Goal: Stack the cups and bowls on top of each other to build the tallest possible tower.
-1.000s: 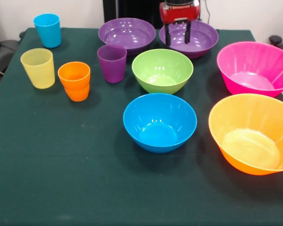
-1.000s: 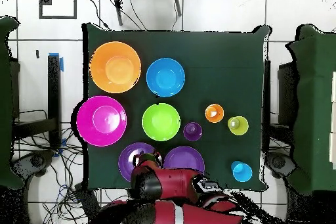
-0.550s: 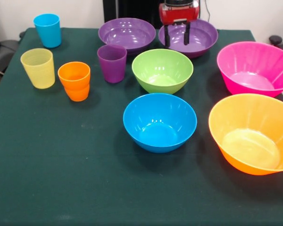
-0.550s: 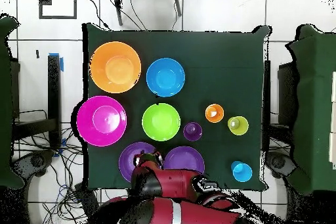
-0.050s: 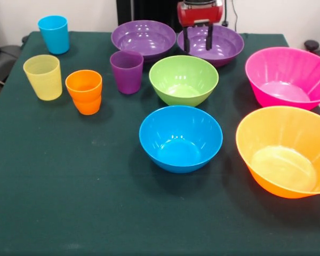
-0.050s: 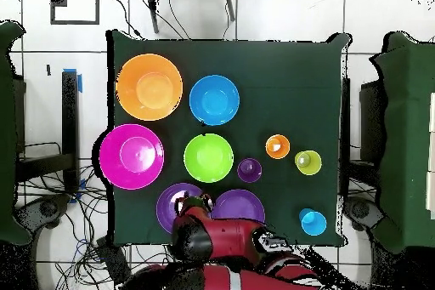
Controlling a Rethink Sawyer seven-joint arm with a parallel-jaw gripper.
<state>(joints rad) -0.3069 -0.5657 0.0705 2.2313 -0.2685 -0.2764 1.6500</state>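
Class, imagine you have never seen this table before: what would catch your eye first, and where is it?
Probably the two biggest bowls, the pink bowl and the orange bowl, at the front view's right side. Next, the red gripper with its dark fingers reaching into a purple bowl at the table's far edge.

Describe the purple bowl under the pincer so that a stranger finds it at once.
In the front view, two purple bowls stand at the green table's far edge. Take the right-hand purple bowl, nearest the pink bowl. Only this one has the pincer dipping in it.
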